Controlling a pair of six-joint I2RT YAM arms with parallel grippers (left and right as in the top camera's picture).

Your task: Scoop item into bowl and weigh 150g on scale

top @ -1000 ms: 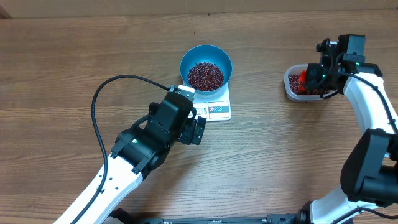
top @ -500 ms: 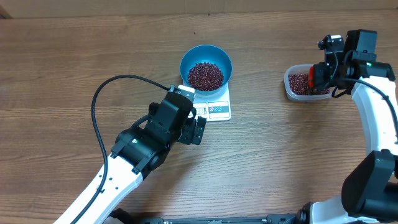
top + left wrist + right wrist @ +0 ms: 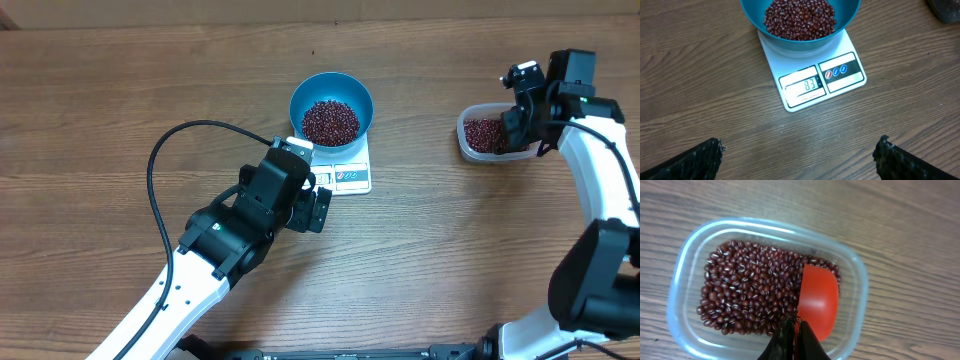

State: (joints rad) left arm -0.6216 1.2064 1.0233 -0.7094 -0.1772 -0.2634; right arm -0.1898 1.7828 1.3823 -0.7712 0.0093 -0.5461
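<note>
The blue bowl (image 3: 296, 97) stands on the white scale (image 3: 352, 178) and holds a heap of dark red beans (image 3: 330, 121). In the left wrist view the scale (image 3: 842, 74) shows 83 below the bowl (image 3: 752, 15). My left gripper (image 3: 799, 154) is open over bare wood just in front of the scale, holding nothing. My right gripper (image 3: 796, 330) is shut on the handle of a red scoop (image 3: 819, 299). The scoop's cup lies among the beans (image 3: 745, 290) in the clear tub (image 3: 684, 267). From overhead the right gripper (image 3: 516, 124) hides the scoop.
The clear tub (image 3: 463, 140) sits at the right of the table, well apart from the scale. A black cable (image 3: 165, 150) loops over the wood left of the left arm. The table's far edge runs along the top of the overhead view.
My right wrist has turned and shifted slightly right over the tub. The red scoop that showed from overhead is now hidden under the gripper. The left arm has not moved.
</note>
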